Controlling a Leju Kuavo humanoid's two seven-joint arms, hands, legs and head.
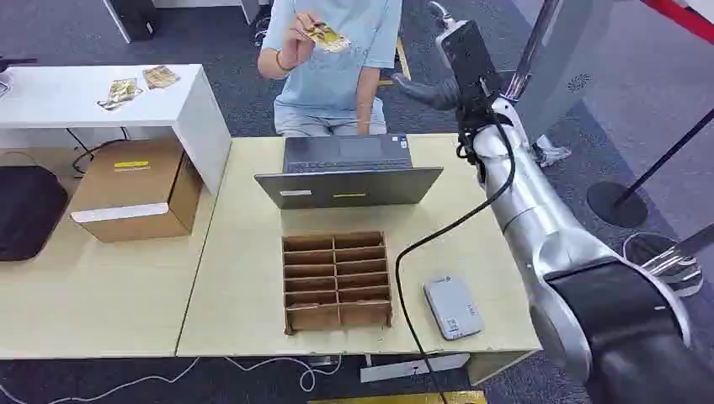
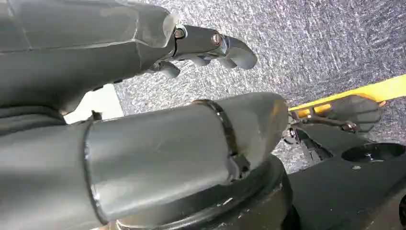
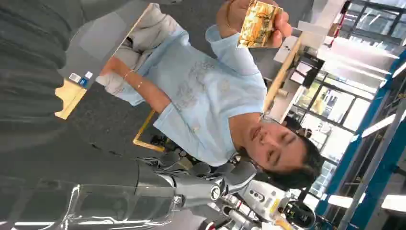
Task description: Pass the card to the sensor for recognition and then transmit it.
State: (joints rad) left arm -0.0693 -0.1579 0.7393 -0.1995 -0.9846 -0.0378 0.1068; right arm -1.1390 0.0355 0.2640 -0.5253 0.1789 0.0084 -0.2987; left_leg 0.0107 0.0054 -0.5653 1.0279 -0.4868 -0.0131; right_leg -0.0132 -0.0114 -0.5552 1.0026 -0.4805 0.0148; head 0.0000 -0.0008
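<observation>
Head view: my right hand (image 1: 438, 80) raised, fingers apart, holding nothing. Person's hand (image 1: 301, 32) holds up the card (image 1: 327, 37), apart from mine. Left hand (image 2: 210, 48) hangs empty. Step: receiving. Next, reach and pinch it; sensor (image 1: 453, 307) waits.

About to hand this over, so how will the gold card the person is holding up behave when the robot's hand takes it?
The card looks thin and flat, so probably light and fairly stiff. Its glossy face may slip between fingers. The right hand likely needs an edge pinch.
</observation>
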